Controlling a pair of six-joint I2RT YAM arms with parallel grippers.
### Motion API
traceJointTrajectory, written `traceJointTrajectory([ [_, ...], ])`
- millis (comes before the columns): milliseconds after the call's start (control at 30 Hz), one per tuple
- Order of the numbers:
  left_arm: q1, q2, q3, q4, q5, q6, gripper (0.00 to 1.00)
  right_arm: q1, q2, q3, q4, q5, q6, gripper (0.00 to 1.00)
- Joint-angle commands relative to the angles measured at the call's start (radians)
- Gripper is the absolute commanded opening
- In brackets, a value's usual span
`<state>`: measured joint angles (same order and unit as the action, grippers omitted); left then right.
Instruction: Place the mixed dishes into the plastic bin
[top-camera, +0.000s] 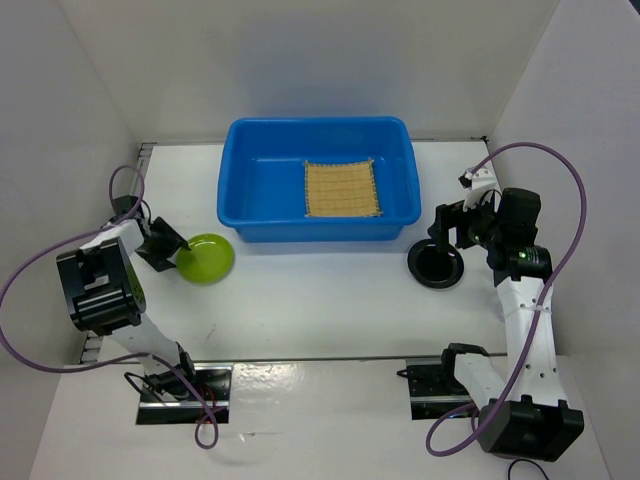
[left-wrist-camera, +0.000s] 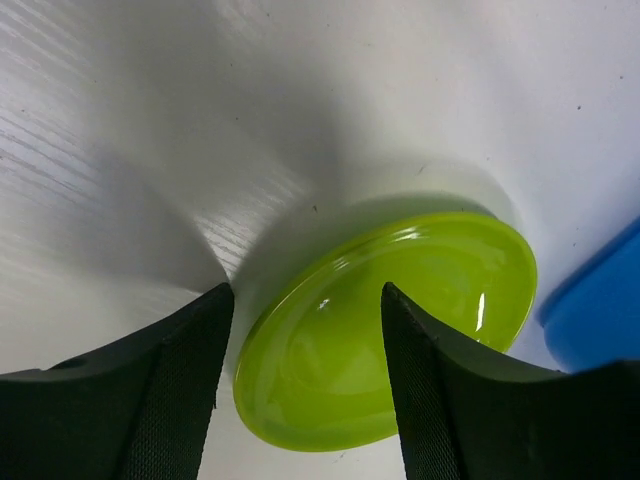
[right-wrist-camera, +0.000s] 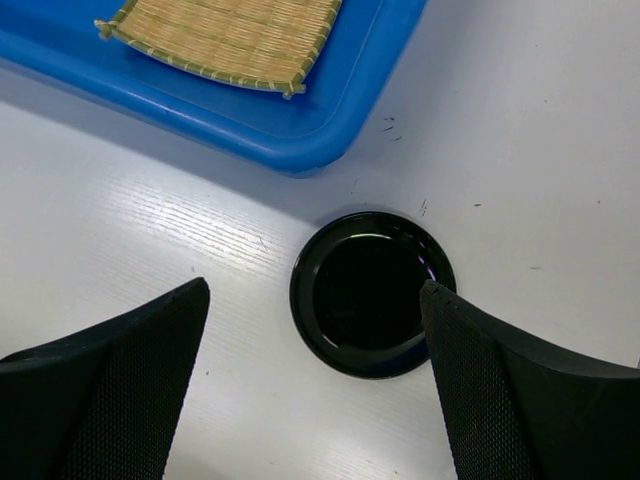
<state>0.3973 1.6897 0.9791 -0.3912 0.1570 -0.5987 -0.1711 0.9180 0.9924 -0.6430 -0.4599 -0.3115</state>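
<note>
The blue plastic bin (top-camera: 250, 190) stands at the back centre with the tan woven mat (top-camera: 342, 189) lying in its right half. The lime-green plate (top-camera: 207, 256) lies on the table left of the bin's front. My left gripper (top-camera: 172, 243) is open, its jaws straddling the plate's left rim; the plate (left-wrist-camera: 400, 330) fills the gap between the fingers. The black dish (top-camera: 436, 265) lies right of the bin's front corner. My right gripper (top-camera: 445, 228) is open high above it, the dish (right-wrist-camera: 372, 293) well below its fingers. No clear cup is in view.
White walls close in the table on the left, back and right. The bin's front right corner (right-wrist-camera: 300, 150) and the mat (right-wrist-camera: 225, 35) show at the top of the right wrist view. The bin's edge (left-wrist-camera: 600, 310) shows at the right of the left wrist view.
</note>
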Motion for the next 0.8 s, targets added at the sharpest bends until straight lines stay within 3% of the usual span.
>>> traceJointTrajectory([
  [0, 0.006, 0.036, 0.01, -0.012, 0.029, 0.028, 0.68, -0.007, -0.019, -0.003, 0.031, -0.005, -0.005, 0.9],
  [200, 0.006, 0.082, 0.01, -0.003, 0.09, 0.048, 0.68, -0.016, -0.019, -0.003, 0.04, 0.004, -0.005, 0.9],
  [400, -0.003, 0.122, 0.01, 0.006, 0.137, 0.057, 0.55, -0.016, -0.019, -0.003, 0.04, 0.013, -0.005, 0.9],
  [667, -0.012, 0.151, 0.02, 0.006, 0.197, 0.077, 0.2, -0.016, -0.019, -0.003, 0.04, 0.013, -0.005, 0.9],
  [767, -0.012, 0.151, 0.02, 0.006, 0.207, 0.077, 0.03, -0.016, -0.019, -0.003, 0.04, 0.013, -0.005, 0.9],
])
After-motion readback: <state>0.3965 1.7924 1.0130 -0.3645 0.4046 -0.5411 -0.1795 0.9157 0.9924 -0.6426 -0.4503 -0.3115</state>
